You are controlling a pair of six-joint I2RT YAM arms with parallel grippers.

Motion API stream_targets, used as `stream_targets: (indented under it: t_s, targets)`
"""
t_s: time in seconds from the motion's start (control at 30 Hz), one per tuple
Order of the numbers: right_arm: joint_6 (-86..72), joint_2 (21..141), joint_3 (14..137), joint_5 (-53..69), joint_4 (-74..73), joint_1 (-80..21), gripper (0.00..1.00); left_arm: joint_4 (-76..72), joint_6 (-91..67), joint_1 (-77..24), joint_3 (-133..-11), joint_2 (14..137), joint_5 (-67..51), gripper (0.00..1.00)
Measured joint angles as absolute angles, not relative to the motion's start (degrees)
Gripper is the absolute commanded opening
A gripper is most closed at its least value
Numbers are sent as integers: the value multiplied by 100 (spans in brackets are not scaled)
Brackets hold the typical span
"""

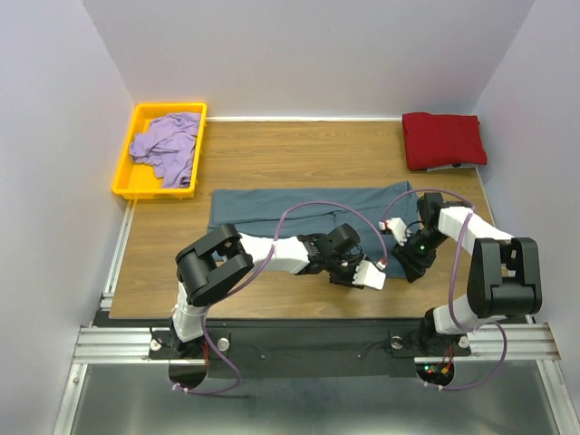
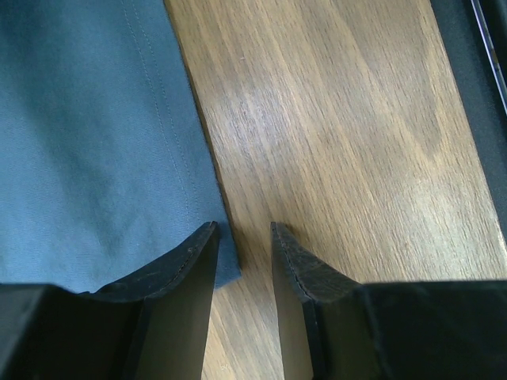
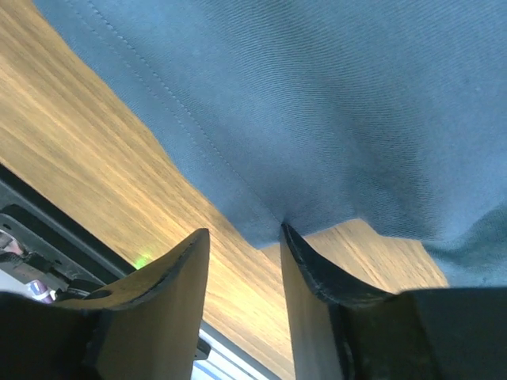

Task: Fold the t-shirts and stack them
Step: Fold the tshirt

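Observation:
The slate blue-grey t-shirt [image 1: 272,204] lies spread flat across the middle of the table. My left gripper [image 1: 352,267] is open at its near edge. In the left wrist view the left gripper [image 2: 243,229] straddles the shirt's corner [image 2: 95,142], with mostly bare wood between the fingers. My right gripper [image 1: 405,254] is open at the shirt's near right part. In the right wrist view the right gripper [image 3: 244,231] has one fingertip [image 3: 289,237] touching the hem of the shirt [image 3: 317,103]. The dark red t-shirt [image 1: 442,139] lies folded at the far right. The lavender t-shirt [image 1: 168,145] lies crumpled in the tray.
The yellow plastic tray [image 1: 127,177] stands at the far left corner. The wooden table [image 1: 299,149] ends in a black rail at the near edge, seen in the right wrist view [image 3: 32,214]. White walls close in the back and both sides.

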State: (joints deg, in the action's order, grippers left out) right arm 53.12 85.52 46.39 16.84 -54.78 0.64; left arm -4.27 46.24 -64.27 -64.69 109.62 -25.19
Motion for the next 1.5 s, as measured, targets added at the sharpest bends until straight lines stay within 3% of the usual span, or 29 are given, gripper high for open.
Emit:
stream_targets:
  t_s: [0.03,0.2,0.33,0.47,0.7,1.17,1.37,1.4,1.5]
  targets:
    - [5299,8554,4633,1671,-5454,64,43,-421,4639,-6427,-6469,10958,-2508,45]
    - [5190,8549,4584,1520,-5231,64,14,-333,4722,-6425,-6462,10932,-2480,43]
    - [5127,8525,4530,1400,-5094,64,1,-287,4770,-6427,-6473,10936,-2482,36]
    - [5087,8434,4475,1385,-5019,64,1,-220,4775,-6425,-6539,10975,-2440,31]
    - [5078,8423,4464,1380,-5006,64,1,-209,4755,-6399,-6539,10947,-2394,43]
    - [5076,8431,4469,1376,-5009,64,1,34,4779,-6324,-6628,10956,-2403,42]
    - [5074,8447,4484,1369,-5019,64,1,134,4825,-6313,-7102,11306,-2464,27]
    - [5074,8447,4484,1369,-5019,64,1,165,4838,-6309,-7164,11351,-2488,17]
    - [5070,8444,4484,1369,-5019,64,1,268,4880,-6283,-7258,11417,-2543,1]
